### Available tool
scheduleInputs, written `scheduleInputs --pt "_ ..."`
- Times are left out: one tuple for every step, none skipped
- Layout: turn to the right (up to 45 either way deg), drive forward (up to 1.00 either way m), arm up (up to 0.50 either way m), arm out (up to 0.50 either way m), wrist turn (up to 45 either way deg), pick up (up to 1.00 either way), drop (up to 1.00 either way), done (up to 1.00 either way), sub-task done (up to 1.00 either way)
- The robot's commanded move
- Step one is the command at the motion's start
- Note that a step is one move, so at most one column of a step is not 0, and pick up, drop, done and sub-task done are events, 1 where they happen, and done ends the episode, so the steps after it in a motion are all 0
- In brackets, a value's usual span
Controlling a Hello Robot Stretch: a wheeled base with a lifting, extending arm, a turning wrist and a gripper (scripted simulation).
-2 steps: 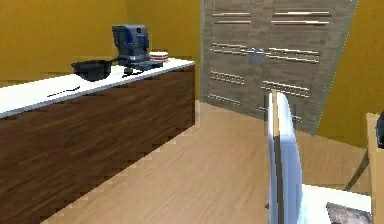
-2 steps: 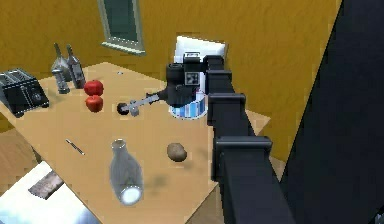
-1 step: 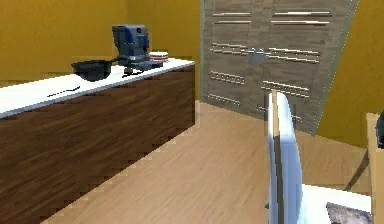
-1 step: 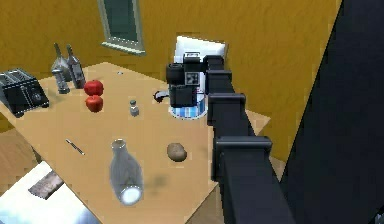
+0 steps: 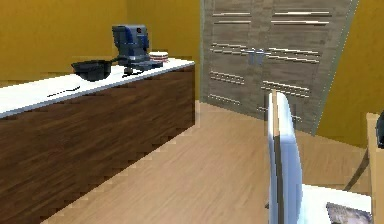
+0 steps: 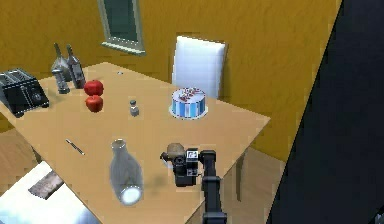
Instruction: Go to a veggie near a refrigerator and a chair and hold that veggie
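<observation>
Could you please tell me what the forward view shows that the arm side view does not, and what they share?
Forward view: a white-topped counter carrying a coffee machine and a dark pan, plus a panelled door. Arm side view: a wooden table with a toaster, two red round things, a clear bottle, and the arm's claw. Shared: yellow walls, wood floor, and a white chair back in each, possibly not the same chair.

The forward view faces low along a white-topped dark wood counter (image 5: 110, 118); the arm side view looks steeply down, close over a tan wooden table (image 6: 232, 125).
</observation>
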Motion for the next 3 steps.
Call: scheduleInputs --pt "0.0 0.00 0.00 0.00 0.0 1.00 0.00 0.00 0.00" --pt "0.0 0.00 0.10 0.00 0.0 0.00 0.00 0.00 0.00" --pt "0.0 0.00 0.00 0.00 0.0 0.00 0.00 1.00 0.00"
